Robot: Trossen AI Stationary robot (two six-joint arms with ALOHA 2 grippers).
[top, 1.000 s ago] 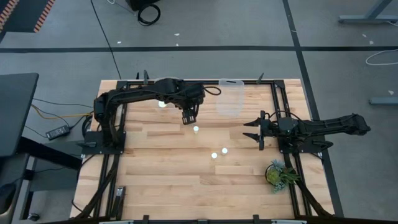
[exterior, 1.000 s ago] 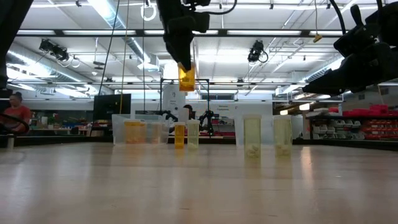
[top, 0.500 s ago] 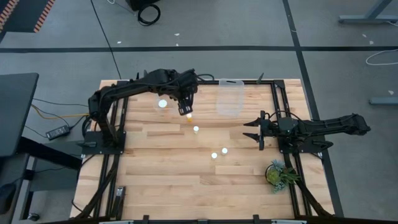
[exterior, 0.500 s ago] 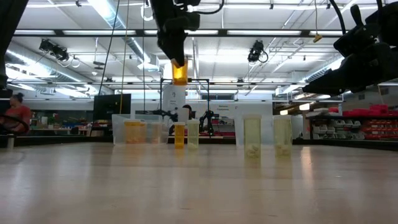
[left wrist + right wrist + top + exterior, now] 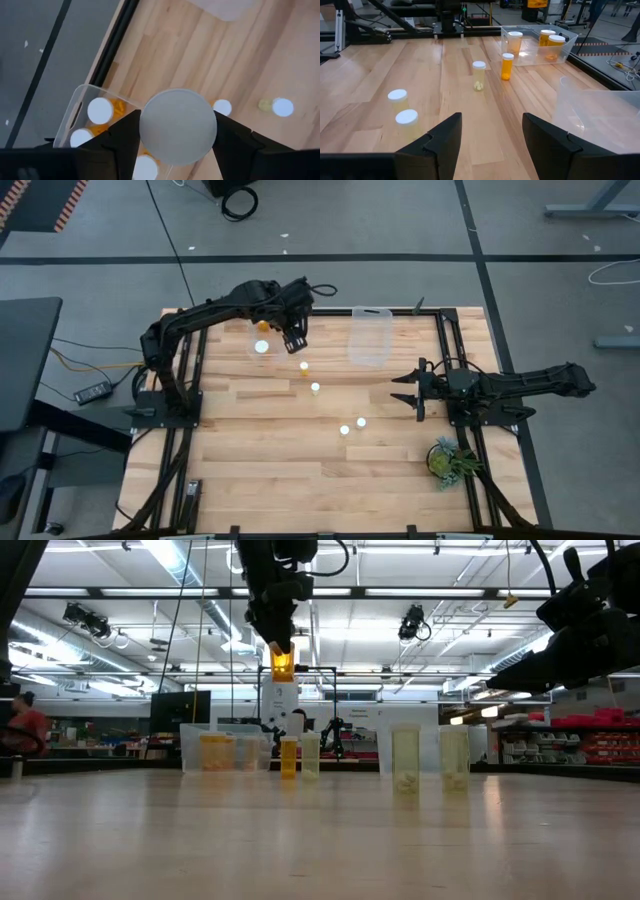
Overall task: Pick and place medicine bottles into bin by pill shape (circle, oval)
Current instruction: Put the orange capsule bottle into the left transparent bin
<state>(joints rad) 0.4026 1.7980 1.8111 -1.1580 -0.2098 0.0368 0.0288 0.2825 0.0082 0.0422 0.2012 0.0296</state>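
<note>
The left gripper (image 5: 296,337) hangs raised at far left, fingers clamped (load held), while the right gripper (image 5: 408,393) rests open at right.

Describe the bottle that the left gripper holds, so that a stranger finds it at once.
Look at the clear bin at the table's far left corner. Just above it hangs the left gripper, clamped on an orange bottle. It is the only bottle in the air; the others stand on wood or in that bin.

We are looking at our two dark, slender jointed arms, the left arm (image 5: 205,315) trailing a thin looping black cable, the right arm (image 5: 520,385) ending in tapering black fingers (image 5: 445,142).
</note>
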